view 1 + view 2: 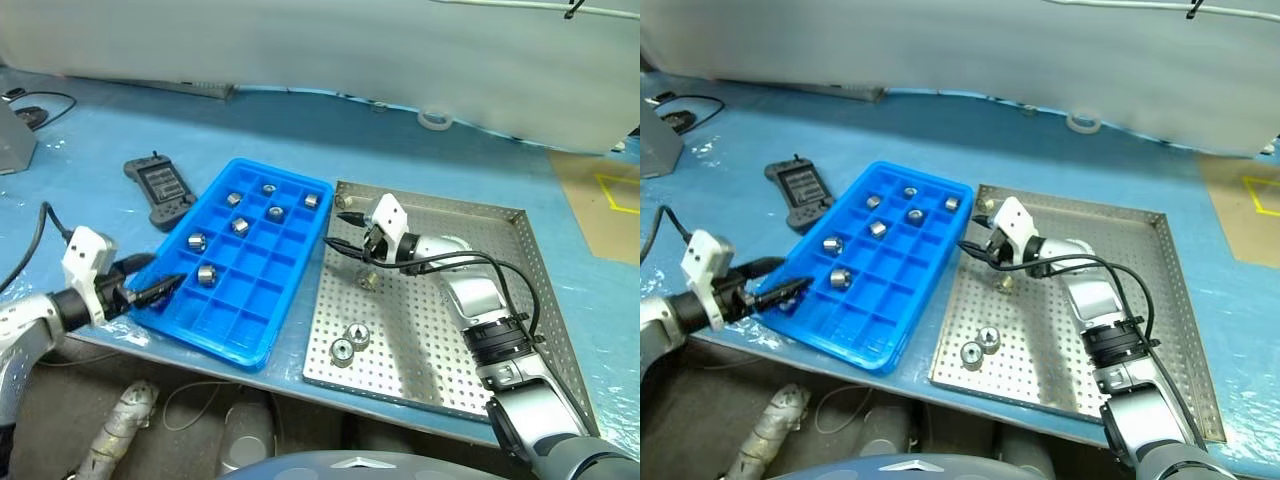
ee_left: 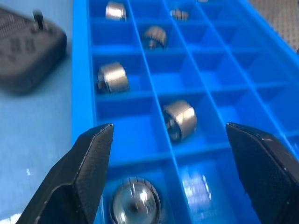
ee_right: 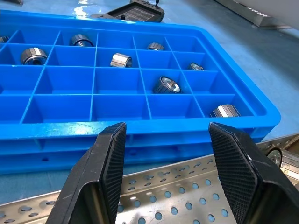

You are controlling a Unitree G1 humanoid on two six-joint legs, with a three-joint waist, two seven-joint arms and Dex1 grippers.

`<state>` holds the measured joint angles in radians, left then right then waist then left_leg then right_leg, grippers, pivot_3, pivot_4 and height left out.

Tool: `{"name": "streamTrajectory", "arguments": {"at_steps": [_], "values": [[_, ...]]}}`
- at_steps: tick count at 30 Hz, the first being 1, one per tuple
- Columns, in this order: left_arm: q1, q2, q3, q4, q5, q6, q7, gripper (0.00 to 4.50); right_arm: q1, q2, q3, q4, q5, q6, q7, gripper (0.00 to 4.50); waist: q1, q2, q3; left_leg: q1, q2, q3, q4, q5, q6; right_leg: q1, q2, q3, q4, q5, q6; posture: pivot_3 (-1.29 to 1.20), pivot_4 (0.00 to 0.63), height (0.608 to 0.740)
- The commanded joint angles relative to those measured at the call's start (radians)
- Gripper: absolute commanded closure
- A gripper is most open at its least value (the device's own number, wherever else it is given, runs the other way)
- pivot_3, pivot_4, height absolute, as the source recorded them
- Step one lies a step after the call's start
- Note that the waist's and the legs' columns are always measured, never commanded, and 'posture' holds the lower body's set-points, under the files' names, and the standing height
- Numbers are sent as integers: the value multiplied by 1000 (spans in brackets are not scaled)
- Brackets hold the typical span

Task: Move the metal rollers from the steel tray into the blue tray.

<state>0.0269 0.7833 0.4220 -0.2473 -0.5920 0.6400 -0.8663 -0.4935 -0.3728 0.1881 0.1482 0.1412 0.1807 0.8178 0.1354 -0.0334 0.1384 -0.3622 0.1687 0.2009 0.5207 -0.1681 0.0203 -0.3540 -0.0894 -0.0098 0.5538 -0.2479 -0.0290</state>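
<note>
The left gripper [image 1: 165, 285] hangs at the blue tray's [image 1: 300, 262] near left edge, jaws spread wide and holding nothing, a roller lying in the compartment just beneath them. The right gripper [image 1: 350, 232] hovers over the steel tray [image 1: 520, 300], just beside the blue tray's right wall, parted and empty (about half spread). Four metal rollers [image 1: 350, 342] remain on the steel tray; others sit in blue compartments. The likely trouble: the right fingers could clip the blue wall and jolt the tray, or a round roller could skid across the perforated steel. A dark controller [image 1: 158, 188] lies left of the blue tray, clear of the work.
</note>
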Motion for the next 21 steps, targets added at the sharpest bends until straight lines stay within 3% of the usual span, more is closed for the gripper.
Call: {"name": "streamTrajectory", "arguments": {"at_steps": [1,9,21], "values": [[-128,-29,-63,-38,-64,14,-3,439,6,-34,-44,-27,-6,-20,-18,1568,2,0,0,0,-1,0,0,0,0,0,0,0,0,0,0,146,150,740],[-368,-131,-246,46,-40,-6,-11,439,94,-76,-57,-114,-5,10,-48,1568,-24,-6,-4,-5,-1,0,3,0,-1,1,0,1,1,5,8,49,150,740],[-509,-216,-268,185,-32,-24,11,439,98,-13,2,-117,-14,50,-57,1568,-64,-7,-5,-5,0,0,5,-1,-1,2,0,1,0,4,4,17,150,740]]}}
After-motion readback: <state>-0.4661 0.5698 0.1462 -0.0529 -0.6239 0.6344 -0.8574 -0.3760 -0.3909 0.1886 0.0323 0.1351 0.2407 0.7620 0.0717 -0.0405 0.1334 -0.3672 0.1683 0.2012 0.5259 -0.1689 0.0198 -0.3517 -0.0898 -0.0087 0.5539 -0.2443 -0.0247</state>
